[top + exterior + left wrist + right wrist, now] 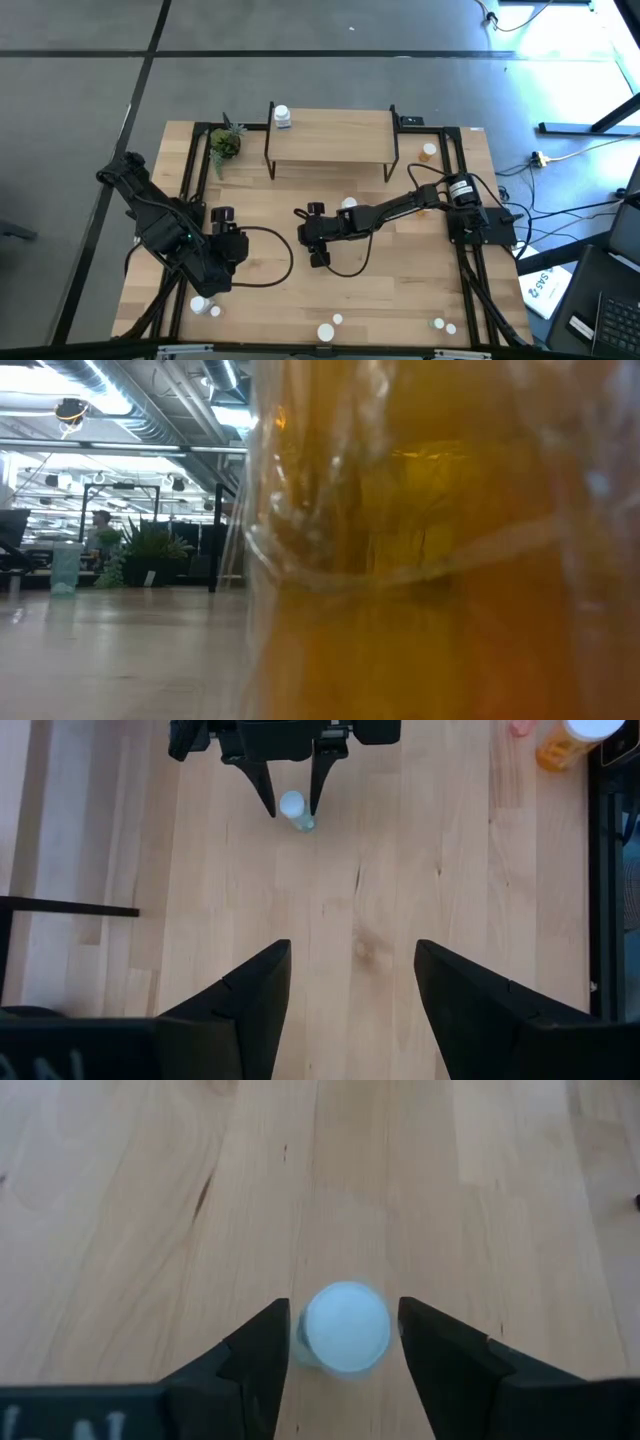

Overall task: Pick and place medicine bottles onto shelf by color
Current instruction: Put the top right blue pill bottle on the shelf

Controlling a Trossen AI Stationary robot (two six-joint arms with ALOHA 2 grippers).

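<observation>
A small pale green medicine bottle (345, 1327) with a white cap stands upright on the tabletop. It is also in the left wrist view (293, 807). My right gripper (345, 1345) is open at mid-table (305, 237). One finger stands on each side of the cap, and narrow gaps show. My left gripper (352, 990) hangs open over bare wood at the table's left (240, 240), pointing toward the right gripper. The shelf (330, 135) stands at the far middle, with one white bottle (282, 116) on its left end.
A potted plant (225, 143) stands left of the shelf. Orange bottles (428, 152) (570, 742) lie at the far right, and a white one (348, 203) is beside the right arm. Several more (327, 330) sit along the near edge. An orange bottle (440, 540) blocks most of the low view.
</observation>
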